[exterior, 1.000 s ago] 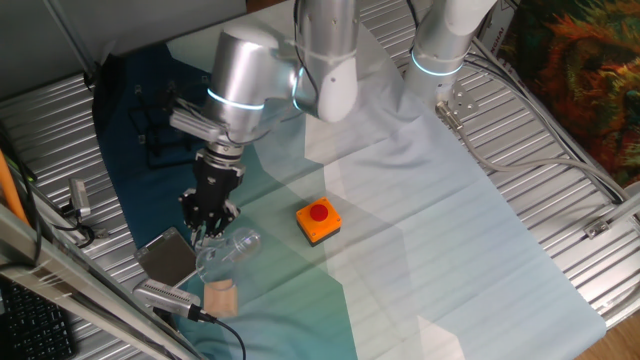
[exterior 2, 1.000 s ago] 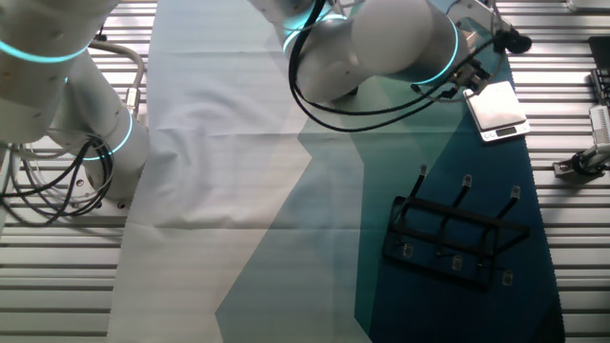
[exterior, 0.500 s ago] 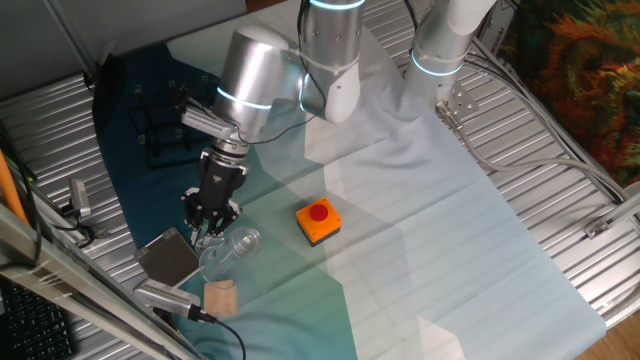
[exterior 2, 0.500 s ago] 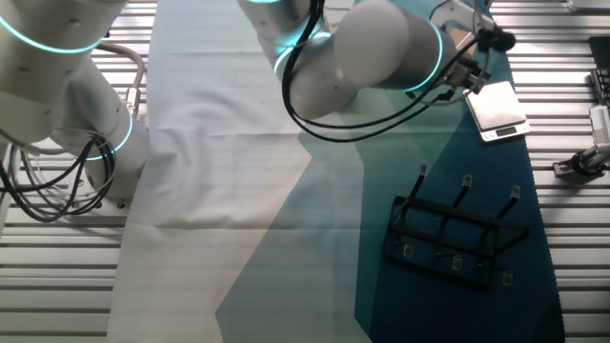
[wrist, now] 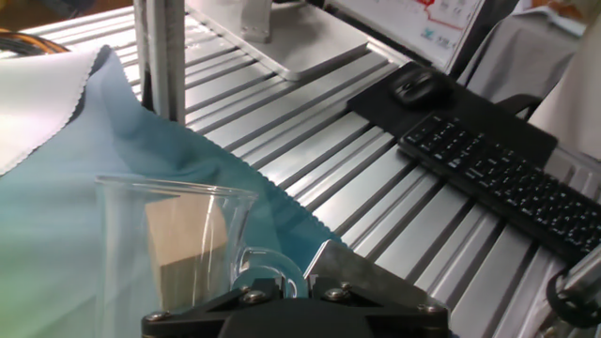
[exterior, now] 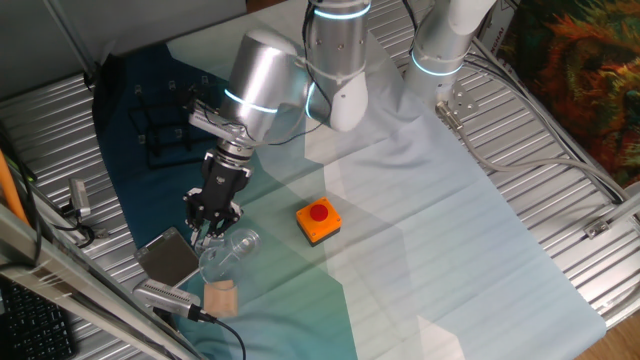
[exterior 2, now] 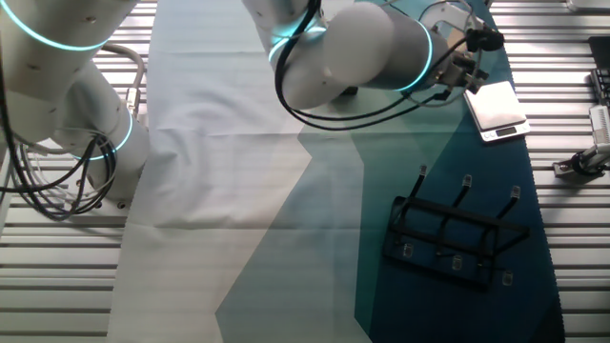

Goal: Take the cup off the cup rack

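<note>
In the hand view, the gripper (wrist: 282, 286) filled the bottom edge, and the cup (wrist: 178, 249) stood immediately ahead of it, its handle at the fingers and its clear wall off to the left. The fingertips showed only at the bottom edge there, and in one fixed view they were too small to read, so whether the claw gripped the cup or had released it could not be told. A wooden block (wrist: 188, 246) showed through the glass. Beyond lay the blue cloth (wrist: 141, 141), then a keyboard (wrist: 507, 178) and mouse (wrist: 416, 86).

In one fixed view, the gripper (exterior: 210, 222) was at the cup (exterior: 228, 248), with the cup upright beside a flat kitchen scale (exterior: 168, 256), the wooden block (exterior: 222, 297) and an orange button box (exterior: 318, 221). The cup rack (exterior: 165, 125) stood well apart, behind the arm.

In the other fixed view, the cup rack (exterior 2: 456, 234) stood with its pegs bare.
</note>
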`<move>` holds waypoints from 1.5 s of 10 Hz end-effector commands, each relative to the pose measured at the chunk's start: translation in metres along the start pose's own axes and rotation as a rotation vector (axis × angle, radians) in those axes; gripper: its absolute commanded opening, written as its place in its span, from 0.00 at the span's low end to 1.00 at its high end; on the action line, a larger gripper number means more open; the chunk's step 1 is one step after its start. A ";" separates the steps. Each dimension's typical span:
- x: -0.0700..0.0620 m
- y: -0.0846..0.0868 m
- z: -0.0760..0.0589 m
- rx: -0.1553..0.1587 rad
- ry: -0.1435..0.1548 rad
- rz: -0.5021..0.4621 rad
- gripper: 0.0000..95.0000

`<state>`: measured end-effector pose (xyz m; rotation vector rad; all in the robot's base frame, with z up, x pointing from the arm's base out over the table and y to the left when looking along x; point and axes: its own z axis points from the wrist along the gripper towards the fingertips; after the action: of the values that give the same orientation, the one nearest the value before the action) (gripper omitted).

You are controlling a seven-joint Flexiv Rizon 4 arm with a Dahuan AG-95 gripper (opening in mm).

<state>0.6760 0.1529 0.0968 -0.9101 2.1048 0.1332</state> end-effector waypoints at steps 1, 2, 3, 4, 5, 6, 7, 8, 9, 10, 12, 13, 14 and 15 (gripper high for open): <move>0.000 -0.001 0.001 0.014 -0.035 0.012 0.00; 0.000 -0.001 0.001 0.015 -0.039 0.015 0.00; 0.000 -0.001 0.001 0.016 -0.048 0.024 0.00; 0.000 -0.001 0.001 0.015 -0.056 0.029 0.00; 0.000 -0.001 0.001 0.019 -0.062 0.033 0.00; 0.000 -0.001 0.001 0.021 -0.066 0.037 0.00; 0.000 -0.001 0.001 0.020 -0.081 0.048 0.00; 0.000 -0.001 0.001 0.023 -0.086 0.051 0.00; 0.000 -0.001 0.001 0.025 -0.095 0.054 0.00; 0.000 -0.001 0.001 0.026 -0.105 0.056 0.00; 0.000 -0.001 0.001 0.029 -0.109 0.058 0.00; 0.000 -0.001 0.001 0.030 -0.112 0.062 0.00; 0.001 -0.001 0.001 0.036 -0.116 0.064 0.00; 0.001 -0.001 0.001 0.038 -0.120 0.068 0.00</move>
<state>0.6757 0.1519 0.0962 -0.7886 2.0219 0.1784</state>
